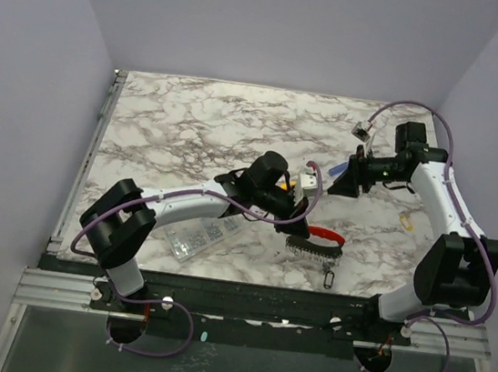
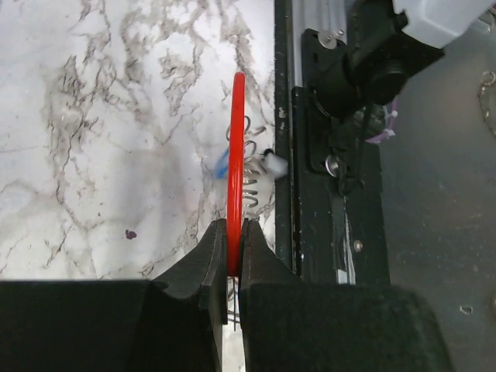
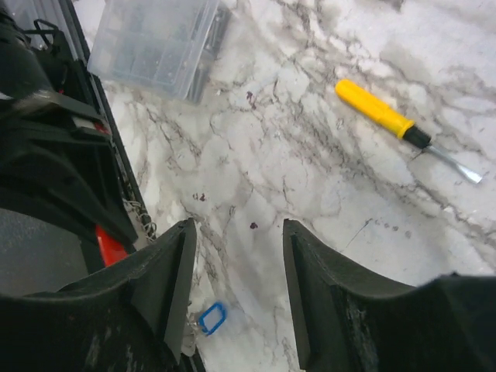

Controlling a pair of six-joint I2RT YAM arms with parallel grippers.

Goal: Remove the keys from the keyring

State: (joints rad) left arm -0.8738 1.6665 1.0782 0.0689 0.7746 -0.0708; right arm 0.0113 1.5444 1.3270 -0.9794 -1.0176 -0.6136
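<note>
Left gripper (image 2: pixel 232 235) pinches the red keyring (image 2: pixel 235 132), keys (image 2: pixel 271 164) seemingly dangling; right gripper (image 3: pixel 239 236) gapes empty.

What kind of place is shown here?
Probably a robot lab test cell: a marble-pattern table, plain lilac walls closing it in, and a left arm and right arm mounted on an aluminium rail.

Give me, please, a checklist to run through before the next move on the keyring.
1. Left gripper shut on the keyring: ok, its fingers pinch the red band.
2. Right gripper open for a grasp: ok.
3. Right gripper at the keys: not ok, it hovers apart from the keyring.
4. Number of keys hanging on the keyring: cannot tell, they are blurred.
5. Screwdriver out of the way: ok, it lies on the table away from the keyring.
</note>
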